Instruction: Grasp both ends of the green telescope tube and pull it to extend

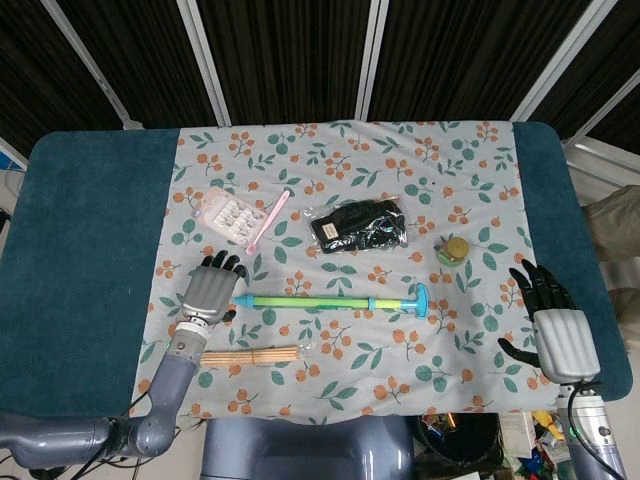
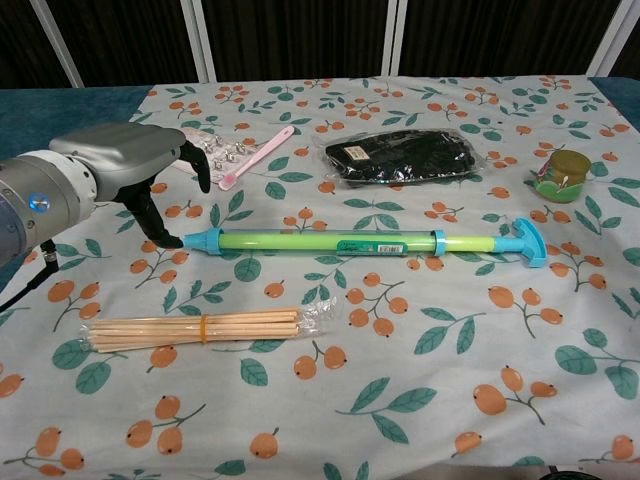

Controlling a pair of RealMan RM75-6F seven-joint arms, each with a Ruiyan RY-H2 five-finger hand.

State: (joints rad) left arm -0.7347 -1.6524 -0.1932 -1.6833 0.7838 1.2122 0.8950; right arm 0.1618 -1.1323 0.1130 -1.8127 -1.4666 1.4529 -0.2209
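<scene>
The tabletop (image 1: 90,230) carries a floral cloth (image 1: 350,150), giving 1 flat working surface. The green telescope tube (image 2: 330,242) lies lengthwise at the cloth's centre, unextended, both ends exposed for grasping. The left robot hand (image 2: 125,160) sits at the tube's left tip, fingers apart and curved downward, holding nothing; it appears staged for that end. The right robot hand (image 1: 555,325) rests well apart from the T-shaped right end, fingers spread, empty. A black packet (image 1: 360,227), a bundle of wooden sticks (image 2: 200,328), a pink spoon (image 2: 255,155) and a small jar (image 2: 560,175) lie around the tube, none touching it.
</scene>
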